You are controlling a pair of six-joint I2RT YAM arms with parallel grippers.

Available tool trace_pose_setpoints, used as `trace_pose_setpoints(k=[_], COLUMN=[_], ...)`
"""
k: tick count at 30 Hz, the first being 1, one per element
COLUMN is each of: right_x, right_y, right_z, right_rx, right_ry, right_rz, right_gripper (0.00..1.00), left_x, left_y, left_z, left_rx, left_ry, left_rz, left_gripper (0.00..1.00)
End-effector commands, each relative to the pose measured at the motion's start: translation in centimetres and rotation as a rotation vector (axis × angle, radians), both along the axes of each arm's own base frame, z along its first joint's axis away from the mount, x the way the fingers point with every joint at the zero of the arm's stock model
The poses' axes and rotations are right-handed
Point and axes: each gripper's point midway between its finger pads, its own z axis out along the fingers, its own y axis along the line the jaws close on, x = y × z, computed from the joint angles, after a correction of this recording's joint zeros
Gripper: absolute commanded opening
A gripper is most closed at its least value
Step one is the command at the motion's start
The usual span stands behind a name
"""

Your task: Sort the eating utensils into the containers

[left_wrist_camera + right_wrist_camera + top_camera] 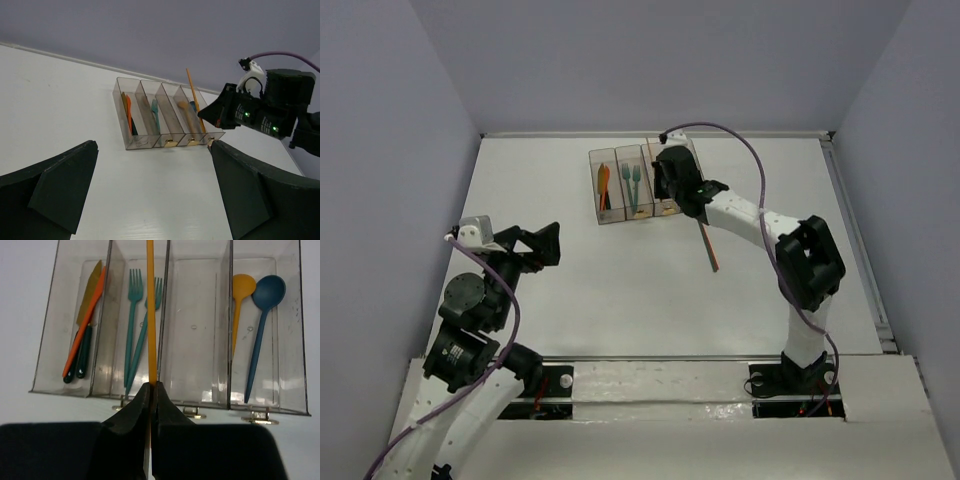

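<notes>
Nearest, the left tool (545,247) hung low over the desk (620,320), fingers spread wide with nothing between them, well apart from all the task's things. Farther out, under the right forearm, a loose stick (708,248) lay flat on the desk. It was orange with a darker edge; one piece or two, could not tell.

Beyond that, the right tool (151,387) was clamped on the orange stick (150,315). Its fingers pressed together partway along the stick, and the shaft ran forward over the containers (195,385). From the left wrist view the stick stood tilted, its upper end past the bins' far rim. From the right wrist its line followed the wall between the second bin and the third bin (192,315). Whether the tip sat inside either, could not tell.

Contents:
- First bin: knives (85,320).
- Second bin: two teal forks (132,325).
- Third bin: bare.
- Fourth bin: orange spoon (239,305) and blue spoon (262,330).

Judgement: the step in hand was placing the stick, and the bare third bin looked like its proper home. The next move called for a small shift toward the spoons' side so the shaft cleared the wall, then a lowering and release. The loose stick would be left to fetch.
</notes>
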Motion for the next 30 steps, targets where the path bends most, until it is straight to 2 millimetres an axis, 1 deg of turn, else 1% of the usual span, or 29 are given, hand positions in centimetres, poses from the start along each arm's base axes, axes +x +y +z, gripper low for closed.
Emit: trace_pose_setpoints(k=[1,2,5,6,7,8,9,10,12,13,14,15,18,22,23,25,26,29,30], right_x=[4.7,6.0,7.6,8.2,8.8,9.5,9.6,9.8,10.0,9.9,10.0,9.9,9.8,8.8,7.9,6.6,4.8,1.6,-0.6], right_y=[-0.2,-0.6,-1.1,-0.8,-1.3,-1.9,-1.9,-2.3,-2.0,-1.8,-1.7,-1.5,-1.7,-2.3,-2.9,-3.8,-5.1,-7.3,-9.1], right_z=[1.1,0.9,0.4,-0.1,-0.4,-1.3,-1.6,-2.0,-2.4,-3.1,-3.1,-3.3,-2.6,-0.5,0.5,1.5,2.1,1.4,-0.2], right_rx=[0.03,0.029,0.025,0.017,0.015,0.003,0.001,0.0,0.002,-0.004,-0.001,0.002,0.012,0.036,0.054,0.079,0.098,0.133,0.115], right_ry=[-0.035,-0.039,-0.024,-0.013,-0.003,0.021,0.025,0.03,0.037,0.057,0.055,0.064,0.056,0.031,0.014,-0.006,-0.024,-0.01,0.018], right_rz=[-0.03,-0.041,-0.053,-0.054,-0.067,-0.082,-0.083,-0.09,-0.08,-0.07,-0.071,-0.061,-0.074,-0.08,-0.086,-0.099,-0.119,-0.174,-0.208], right_gripper=[0.0,0.0,0.0,0.0,0.0,0.0,0.0,0.02,0.09,0.24,0.3,0.33,0.45,0.46,0.46,0.44,0.41,0.35,0.33], left_x=[-0.5,-0.5,-0.6,-0.6,-0.5,-0.5,-0.6,-0.6,-0.6,-0.5,-0.5,-0.5,-0.4,-0.5,-0.5,-0.5,-0.5,-0.6,-0.6], left_y=[0.1,0.2,0.0,0.0,0.0,0.0,0.0,0.1,0.1,0.0,0.0,-0.1,-0.1,0.0,-0.1,-0.1,-0.1,-0.1,-0.1], left_z=[2.0,2.1,2.0,2.0,2.0,2.0,2.1,2.0,2.0,2.0,2.0,2.0,2.0,2.0,2.0,2.0,2.0,2.1,2.1], left_rx=[-0.026,-0.025,-0.026,-0.025,-0.023,-0.023,-0.026,-0.025,-0.024,-0.024,-0.022,-0.022,-0.021,-0.023,-0.023,-0.024,-0.024,-0.027,-0.027], left_ry=[-0.066,-0.066,-0.065,-0.066,-0.067,-0.065,-0.068,-0.066,-0.066,-0.066,-0.064,-0.065,-0.063,-0.065,-0.065,-0.065,-0.065,-0.069,-0.071], left_rz=[-0.006,-0.003,-0.011,-0.011,-0.012,-0.011,-0.011,-0.009,-0.007,-0.01,-0.014,-0.015,-0.014,-0.012,-0.014,-0.015,-0.015,-0.017,-0.017], left_gripper=[0.99,0.99,0.99,0.99,0.99,0.99,0.99,0.99,0.99,0.99,0.99,0.99,0.99,0.99,0.99,0.99,0.99,0.99,0.99])
